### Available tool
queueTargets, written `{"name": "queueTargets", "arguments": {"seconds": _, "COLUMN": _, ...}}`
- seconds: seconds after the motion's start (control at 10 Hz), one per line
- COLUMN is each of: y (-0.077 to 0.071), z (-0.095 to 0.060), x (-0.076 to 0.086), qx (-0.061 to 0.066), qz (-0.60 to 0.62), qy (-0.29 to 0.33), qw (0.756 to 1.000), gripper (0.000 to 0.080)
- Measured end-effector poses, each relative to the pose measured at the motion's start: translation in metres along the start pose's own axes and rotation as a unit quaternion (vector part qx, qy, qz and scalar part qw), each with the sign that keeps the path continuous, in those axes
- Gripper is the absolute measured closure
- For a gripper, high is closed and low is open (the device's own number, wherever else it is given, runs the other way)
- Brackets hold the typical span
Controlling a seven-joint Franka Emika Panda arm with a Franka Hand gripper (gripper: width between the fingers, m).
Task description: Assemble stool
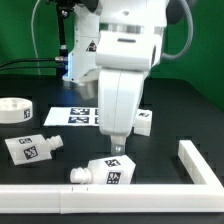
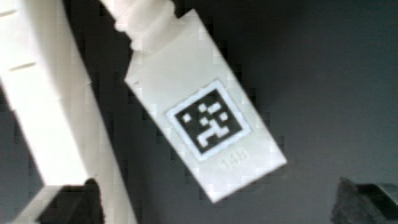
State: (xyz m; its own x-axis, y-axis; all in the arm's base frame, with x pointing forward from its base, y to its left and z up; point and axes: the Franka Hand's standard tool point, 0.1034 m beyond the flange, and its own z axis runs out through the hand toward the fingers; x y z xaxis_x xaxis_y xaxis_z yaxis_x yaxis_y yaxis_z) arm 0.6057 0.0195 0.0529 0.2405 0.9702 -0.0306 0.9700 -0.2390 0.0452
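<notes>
Exterior view: a long white border rail runs along the near edge of the black table & turns away at the exterior view's right. Just behind the rail, abt mid-length, a stubby white plastic stool leg lies on its side w/ its b/w square tag facing up. It is close to the rail; can't tell if they touch. The white arm's two-finger gripper hangs straight over that leg, pointing down, tips just above it.

Wrist view: same leg lies slanted beside the rail, tag clear. The gripper has its dark fingertips far apart, one on either side of the leg, w/ nothing clamped & no contact seen.

Further back from the rail, twd the exterior view's left, a second white tagged leg lies on its side. Behind it is the thin flat white marker board. Beside the board, a third white leg shows, partly hidden by the arm. Furthest from the rail, at the exterior view's left edge, sits the thick round white disc seat, apart from all the legs.
</notes>
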Motion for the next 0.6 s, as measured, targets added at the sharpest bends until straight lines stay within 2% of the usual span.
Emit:
{"name": "queueTargets", "arguments": {"seconds": 0.3, "y": -0.007, "z": 0.026, "x": -0.006, "qx": 0.017, "qz": 0.004, "qy": -0.002, "qw": 1.000, "gripper": 0.0150}}
{"name": "queueTargets", "arguments": {"seconds": 0.6, "y": -0.013, "z": 0.038, "x": -0.009, "qx": 0.027, "qz": 0.005, "qy": -0.005, "qw": 1.000, "gripper": 0.0150}}
